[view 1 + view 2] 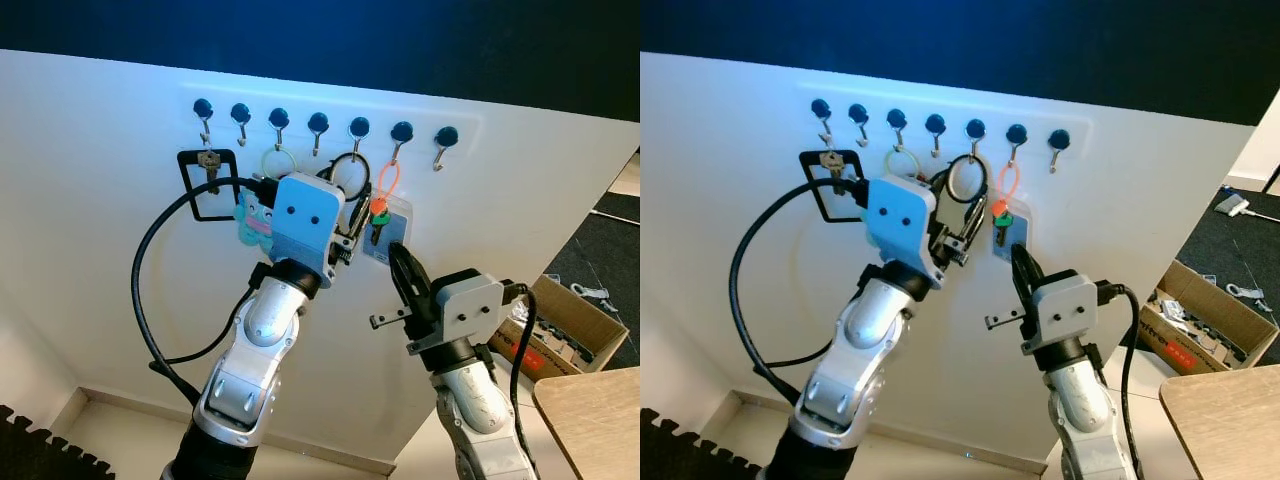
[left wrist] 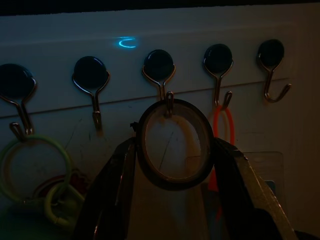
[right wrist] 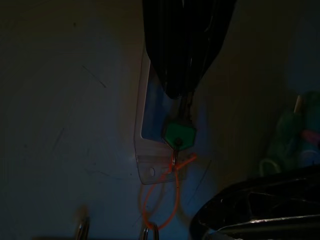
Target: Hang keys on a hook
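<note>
A row of metal hooks [image 1: 318, 125] with dark blue knobs runs across a white board [image 1: 100, 200]. My left gripper [image 2: 175, 148] is raised to the fifth hook [image 2: 165, 82] and is shut on a black key ring [image 1: 350, 172]. The ring's top rests over that hook's tip. My right gripper [image 1: 396, 252] points up below the sixth hook [image 1: 401, 133]. It is close to the blade of a green-headed key [image 3: 179, 135], which hangs by an orange loop [image 1: 388, 182] from that hook. A clear card holder [image 3: 150, 145] lies behind the key.
A black frame with a key [image 1: 207, 182] hangs on the first hook, and a pale green ring [image 1: 277, 160] with a teal charm [image 1: 252, 222] on the third. The seventh hook [image 1: 444, 140] is bare. A cardboard box [image 1: 565, 320] and a wooden table corner [image 1: 595, 420] stand at the right.
</note>
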{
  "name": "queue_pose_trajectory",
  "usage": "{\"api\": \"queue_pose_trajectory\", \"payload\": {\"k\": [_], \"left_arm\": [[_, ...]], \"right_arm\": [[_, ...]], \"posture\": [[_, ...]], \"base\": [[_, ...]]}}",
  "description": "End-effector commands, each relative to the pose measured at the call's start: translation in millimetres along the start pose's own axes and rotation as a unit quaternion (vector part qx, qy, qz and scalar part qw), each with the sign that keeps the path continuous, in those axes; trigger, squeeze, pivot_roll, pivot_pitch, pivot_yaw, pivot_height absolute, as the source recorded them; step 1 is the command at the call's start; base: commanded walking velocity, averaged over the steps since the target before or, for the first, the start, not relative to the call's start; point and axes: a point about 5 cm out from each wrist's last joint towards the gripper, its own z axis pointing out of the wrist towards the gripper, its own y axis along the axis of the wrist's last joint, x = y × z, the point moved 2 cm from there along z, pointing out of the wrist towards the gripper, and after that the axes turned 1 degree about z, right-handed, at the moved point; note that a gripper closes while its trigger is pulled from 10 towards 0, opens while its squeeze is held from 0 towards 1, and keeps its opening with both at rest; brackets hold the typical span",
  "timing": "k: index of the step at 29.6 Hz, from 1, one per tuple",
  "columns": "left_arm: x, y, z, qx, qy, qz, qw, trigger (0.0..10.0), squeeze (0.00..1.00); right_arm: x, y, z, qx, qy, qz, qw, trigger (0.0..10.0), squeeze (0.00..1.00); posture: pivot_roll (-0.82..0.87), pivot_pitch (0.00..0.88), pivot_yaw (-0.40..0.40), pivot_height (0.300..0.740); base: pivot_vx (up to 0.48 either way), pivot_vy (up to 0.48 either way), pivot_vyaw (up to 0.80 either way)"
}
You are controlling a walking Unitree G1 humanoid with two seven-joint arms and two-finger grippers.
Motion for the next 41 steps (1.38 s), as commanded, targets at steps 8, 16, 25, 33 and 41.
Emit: {"api": "queue_pose_trajectory", "payload": {"k": [8,16,25,33,41], "left_arm": [[-6.2,-5.0,-1.1,0.012,-0.016,-0.003,1.0,10.0,1.0],[14.7,-4.4,-19.8,0.012,0.003,0.024,1.0,10.0,0.0],[47.9,-36.7,-83.0,0.118,0.06,0.092,0.987,10.0,0.0],[75.0,-44.8,-119.7,0.173,0.139,0.134,0.966,10.0,0.0],[97.9,-65.4,-150.0,0.234,0.215,0.144,0.937,10.0,0.0]], "right_arm": [[-0.5,-5.8,-5.3,0.017,-0.001,-0.004,1.0,10.0,0.0],[-0.4,-7.3,-7.9,0.02,-0.001,-0.003,1.0,10.0,0.0],[2.2,-14.1,-12.7,0.033,0.008,-0.001,0.999,10.0,0.0],[5.5,-21.0,-14.1,0.044,0.025,0.0,0.999,10.0,0.0],[12.1,-36.6,-20.8,0.073,0.04,0.0,0.997,10.0,0.0]], "posture": [[0.11,0.136,0.0,0.74],[0.13,0.141,0.002,0.74],[0.15,0.15,-0.005,0.74],[0.18,0.157,-0.022,0.74],[0.18,0.149,-0.028,0.74]], "base": [[0.0,0.0,0.0],[0.0,0.0,0.0],[0.0,0.0,0.0],[0.0,0.0,0.0],[0.0,0.0,0.0]]}}
